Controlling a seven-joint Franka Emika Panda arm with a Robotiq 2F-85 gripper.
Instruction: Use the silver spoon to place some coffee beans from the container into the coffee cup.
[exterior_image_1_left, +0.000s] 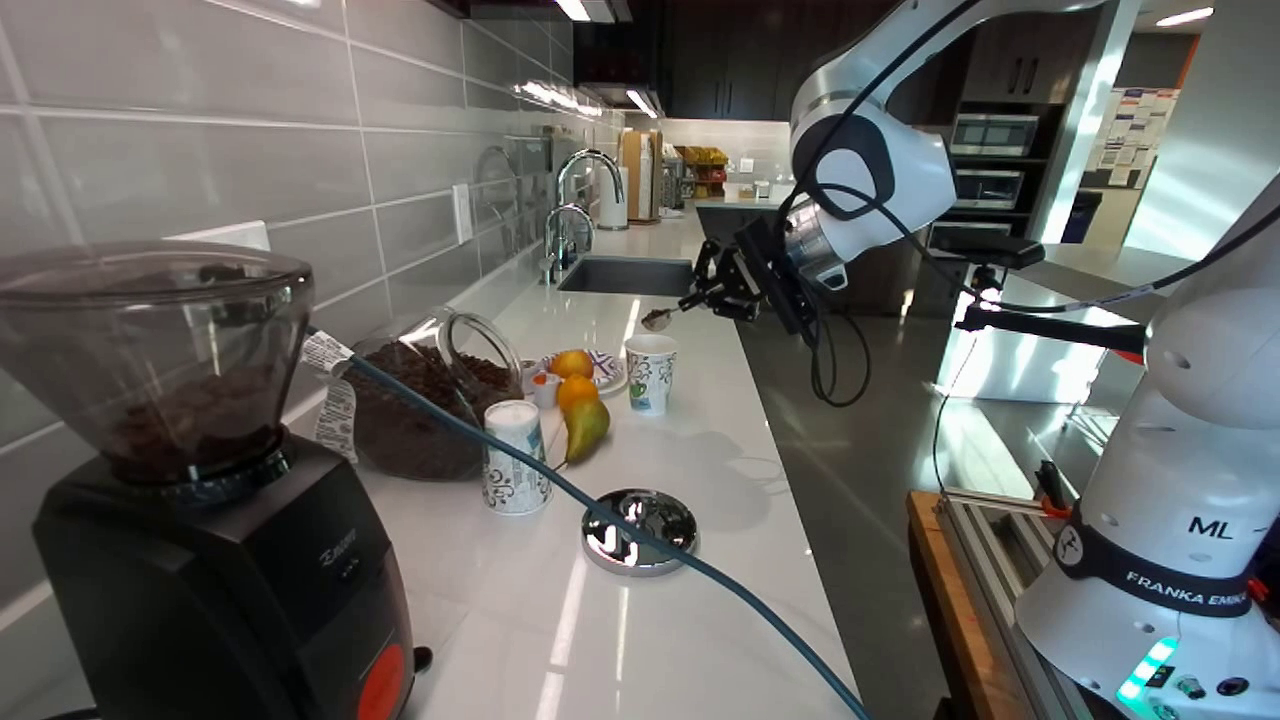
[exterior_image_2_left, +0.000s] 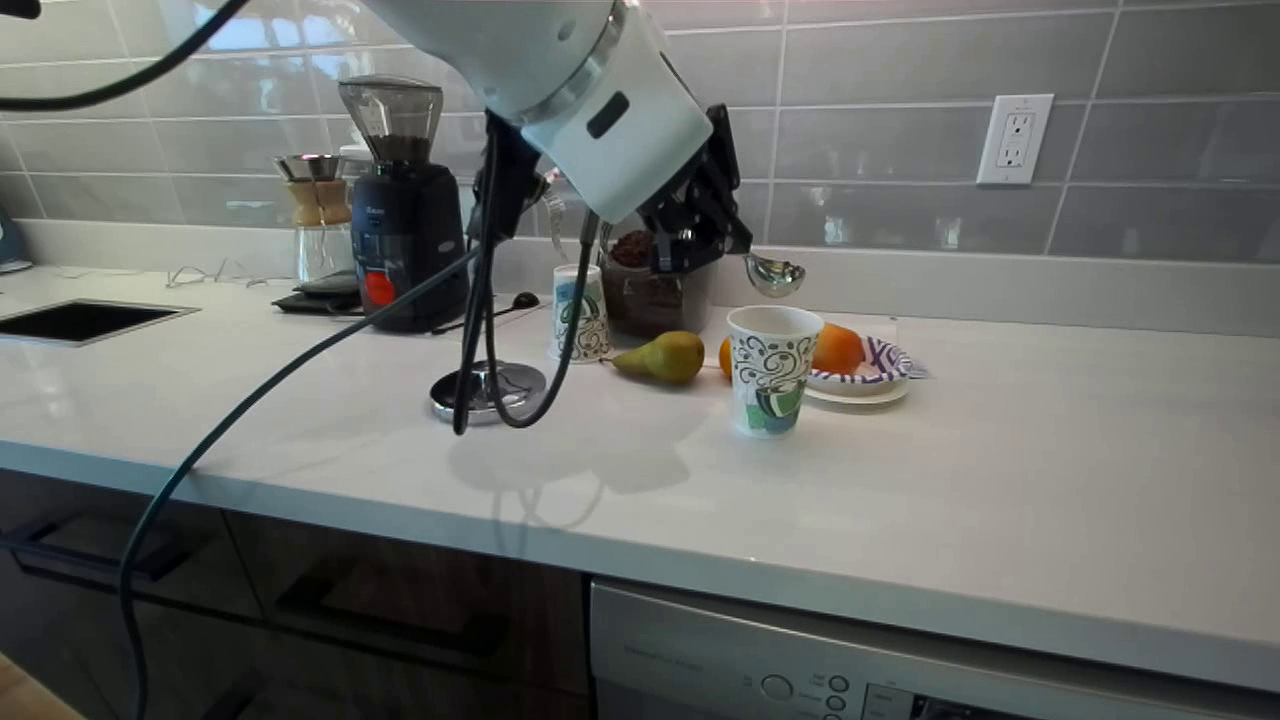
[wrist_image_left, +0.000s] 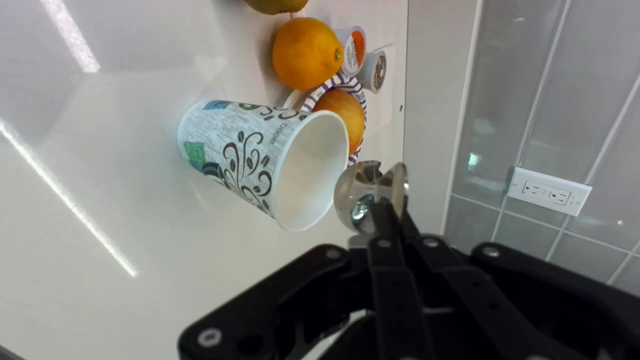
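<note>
Black two-finger gripper (exterior_image_2_left: 742, 243) clamped on silver metal spoon (exterior_image_2_left: 775, 276); white scroll-printed paper cup (exterior_image_2_left: 773, 372) below both. Dark brown coffee beans (exterior_image_1_left: 405, 435) in clear rounded jar (exterior_image_1_left: 418, 332), well apart from gripper, toward grey tiled wall (exterior_image_2_left: 900, 60). Spoon's load unclear; cup bare where visible inside. Judged: carry done, tipping left.

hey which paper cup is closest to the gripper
The paper cup beside the plate: the spoon in the gripper hangs above it. The other cup stands farther off, by the coffee jar.
</note>
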